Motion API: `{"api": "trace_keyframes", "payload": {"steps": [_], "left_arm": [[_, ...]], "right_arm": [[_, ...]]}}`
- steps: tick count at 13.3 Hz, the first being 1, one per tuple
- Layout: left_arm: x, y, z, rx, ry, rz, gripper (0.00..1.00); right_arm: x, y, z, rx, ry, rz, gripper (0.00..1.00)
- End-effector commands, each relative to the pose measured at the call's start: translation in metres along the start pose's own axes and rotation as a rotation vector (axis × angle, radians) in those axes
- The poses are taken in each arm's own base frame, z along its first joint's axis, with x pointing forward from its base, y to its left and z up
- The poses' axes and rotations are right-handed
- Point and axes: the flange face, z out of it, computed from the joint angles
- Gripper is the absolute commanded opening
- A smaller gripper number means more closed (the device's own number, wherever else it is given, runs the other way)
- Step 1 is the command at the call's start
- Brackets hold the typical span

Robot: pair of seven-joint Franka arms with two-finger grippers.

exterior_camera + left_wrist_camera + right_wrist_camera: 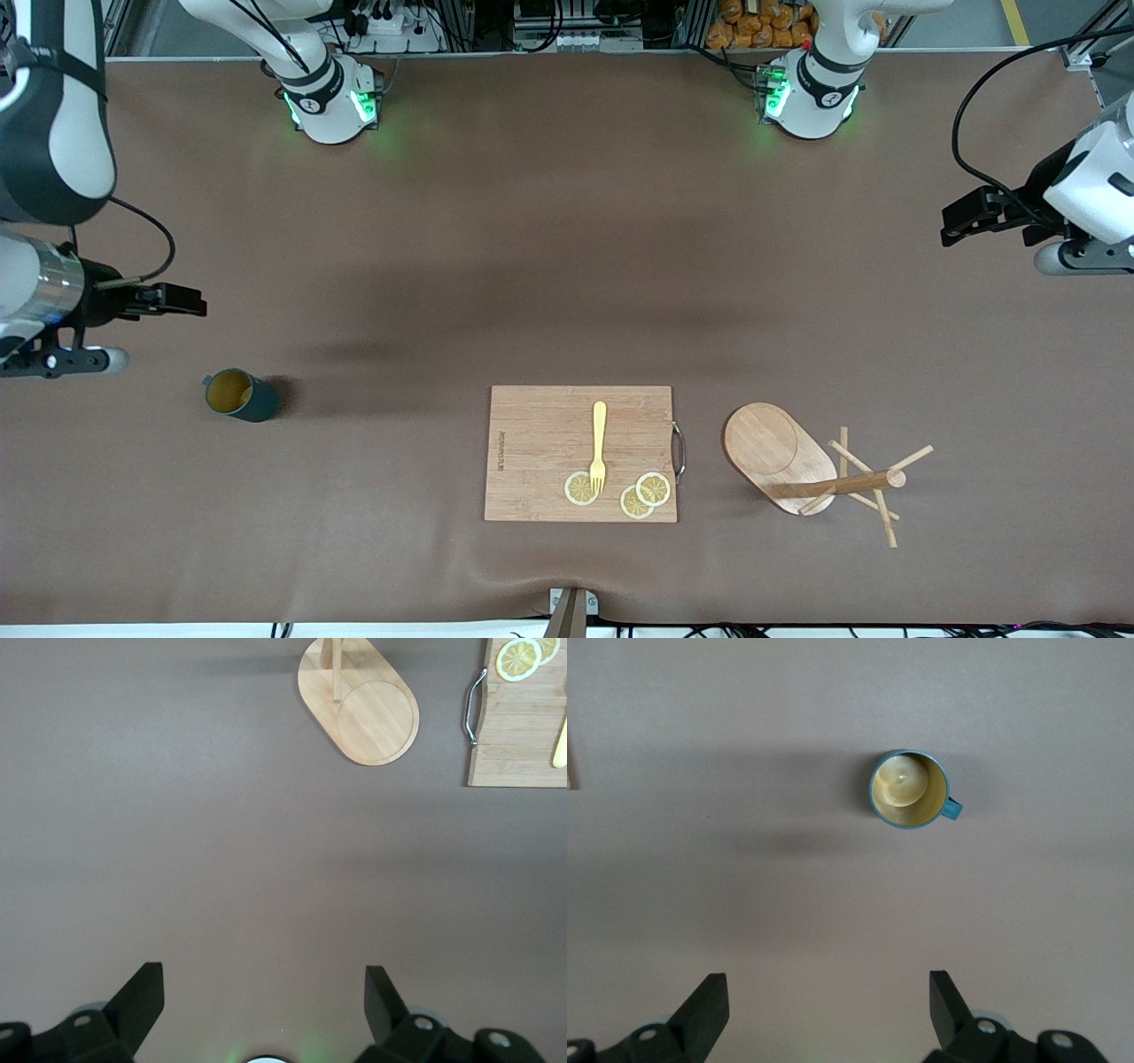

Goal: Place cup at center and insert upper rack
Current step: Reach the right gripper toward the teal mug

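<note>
Teal cup (pixel 241 395), yellowish inside; pale wood upper rack (pixel 780 456).

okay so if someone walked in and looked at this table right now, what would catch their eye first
Probably the bamboo cutting board nearest the front camera, with a yellow fork and lemon slices on it. Beside it, toward the left arm's end, the wooden mug tree stands upright; the teal mug stands alone toward the right arm's end. Both grippers, left and right, wait open above bare table.

Even, soft overhead light, faint broad shadows across the table (pixel 567 266), all views sharp.
</note>
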Motion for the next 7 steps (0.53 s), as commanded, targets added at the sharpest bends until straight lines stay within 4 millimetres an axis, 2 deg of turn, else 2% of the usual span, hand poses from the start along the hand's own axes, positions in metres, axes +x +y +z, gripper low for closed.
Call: {"api": "trace_keyframes", "payload": {"steps": [1, 3, 7], "left_arm": [[-0.002, 0.001, -0.005, -0.016, 0.013, -0.012, 1.0], [-0.003, 0.0, -0.004, -0.013, 0.01, -0.011, 1.0], [0.0, 0.005, -0.002, -0.013, 0.008, -0.008, 1.0]], "right_arm": [[0.017, 0.009, 0.027, -0.003, -0.008, 0.008, 1.0], [0.022, 0.016, 0.055, -0.004, 0.013, -0.018, 1.0], [0.033, 0.022, 0.124, -0.016, 0.075, -0.025, 1.0]]}}
